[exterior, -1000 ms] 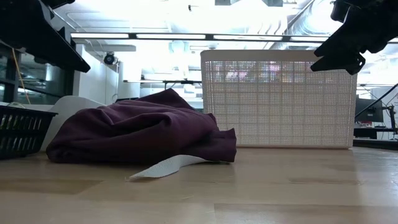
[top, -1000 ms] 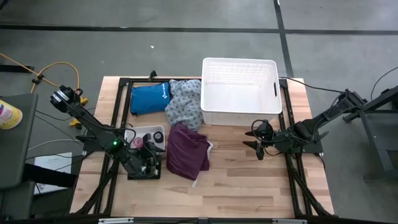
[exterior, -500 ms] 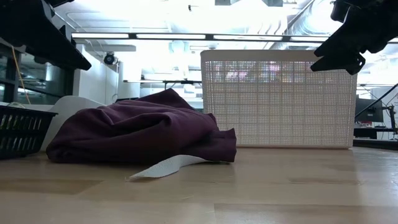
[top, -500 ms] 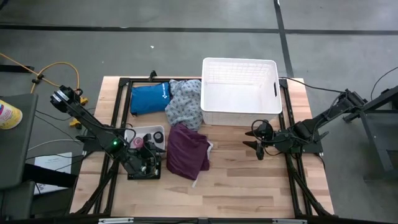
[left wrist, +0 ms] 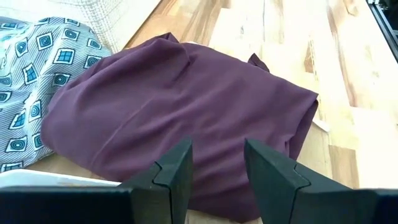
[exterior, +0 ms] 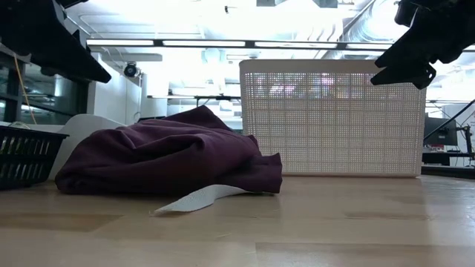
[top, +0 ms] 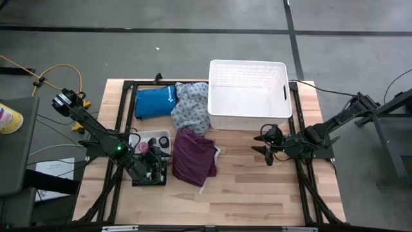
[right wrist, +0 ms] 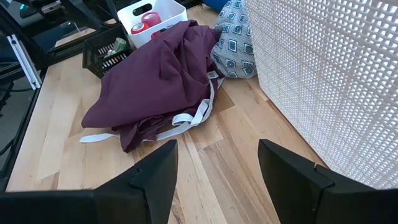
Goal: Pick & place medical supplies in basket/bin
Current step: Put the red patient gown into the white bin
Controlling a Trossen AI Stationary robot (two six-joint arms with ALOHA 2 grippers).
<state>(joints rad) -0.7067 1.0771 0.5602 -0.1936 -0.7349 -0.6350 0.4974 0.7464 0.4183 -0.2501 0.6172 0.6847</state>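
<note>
The maroon garment (top: 195, 156) lies bunched on the table's middle, a white strap (exterior: 200, 199) trailing from under it. The grey-patterned garment (top: 190, 107) lies behind it against the white lattice basket (top: 248, 96). A white tray (top: 151, 138) holds pink rolls (right wrist: 151, 18); the black mesh crate (top: 149, 175) sits in front of it. My left gripper (left wrist: 217, 168) hangs open over the crate, pointing at the maroon garment (left wrist: 186, 106). My right gripper (right wrist: 217, 168) waits open above the table, right of the garment and in front of the basket.
A blue pouch (top: 154, 101) lies at the far left beside the grey-patterned garment. Black frame rails (top: 302, 174) run along both table sides. Bare wood (top: 251, 187) stretches from the maroon garment toward the right and near edges.
</note>
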